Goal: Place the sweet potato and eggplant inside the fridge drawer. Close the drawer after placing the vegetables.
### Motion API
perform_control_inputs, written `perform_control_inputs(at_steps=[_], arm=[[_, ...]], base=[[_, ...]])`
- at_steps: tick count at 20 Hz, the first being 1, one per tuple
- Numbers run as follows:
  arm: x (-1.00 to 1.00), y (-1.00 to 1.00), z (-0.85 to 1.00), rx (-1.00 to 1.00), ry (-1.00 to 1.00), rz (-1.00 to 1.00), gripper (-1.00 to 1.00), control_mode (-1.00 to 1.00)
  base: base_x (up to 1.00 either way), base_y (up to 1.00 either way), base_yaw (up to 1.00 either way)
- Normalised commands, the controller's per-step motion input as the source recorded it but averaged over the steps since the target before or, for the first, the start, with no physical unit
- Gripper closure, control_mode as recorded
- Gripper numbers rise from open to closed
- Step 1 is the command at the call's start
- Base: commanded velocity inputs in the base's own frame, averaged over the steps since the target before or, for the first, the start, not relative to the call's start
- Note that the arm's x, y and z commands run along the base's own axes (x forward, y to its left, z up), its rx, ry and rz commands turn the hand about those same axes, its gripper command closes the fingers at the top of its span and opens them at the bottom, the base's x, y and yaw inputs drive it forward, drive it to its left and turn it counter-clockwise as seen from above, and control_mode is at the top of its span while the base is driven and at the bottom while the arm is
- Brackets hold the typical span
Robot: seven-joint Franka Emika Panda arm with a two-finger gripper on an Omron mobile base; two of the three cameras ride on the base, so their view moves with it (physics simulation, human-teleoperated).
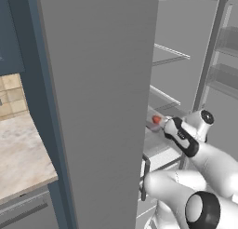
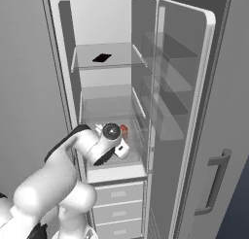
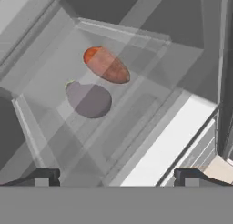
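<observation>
grey simulated kitchen, with a tall open refrigerator [image 2: 112, 87] taking up most of the scene and its door [image 2: 185, 87] swung wide to the right. low inside sits the wide, shallow fridge drawer of clear glassy plastic [image 3: 50, 127], pulled out. both vegetables lie inside it — the small orange-red oblong sweet potato [image 3: 106, 65] and the dull purple-grey rounded eggplant [image 3: 89, 99], just beside each other, possibly touching. the white arm's two-finger gripper [image 3: 116, 176] hovers above the drawer with its jaws spread wide and nothing between them.

judging from this, only the closing is left. the risks: the push could land on the thin clear wall rather than squarely on the front edge and skew the drawer, a fingertip could dip inside and catch on the rim, or a quick shove could roll the vegetables. the arm's elbow sits well away from the door shelves [image 2: 165, 102].
</observation>
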Motion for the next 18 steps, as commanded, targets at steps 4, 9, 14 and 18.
perform_control_inputs(at_steps=[4, 9, 14, 18], arm=[[0.83, 0.42, 0.00, 0.00, -0.02, -0.15, -1.00, -1.00], [-0.41, -0.38, 0.11, 0.06, -0.05, -0.16, -1.00, -1.00], [-0.91, -0.40, 0.76, 0.04, -0.10, -0.14, -1.00, -1.00], [-0.49, -0.01, 0.65, 0.00, 0.00, -0.12, -1.00, -1.00]], base=[[0.00, 0.00, 0.00], [0.00, 0.00, 0.00], [0.00, 0.00, 0.00], [0.00, 0.00, 0.00]])
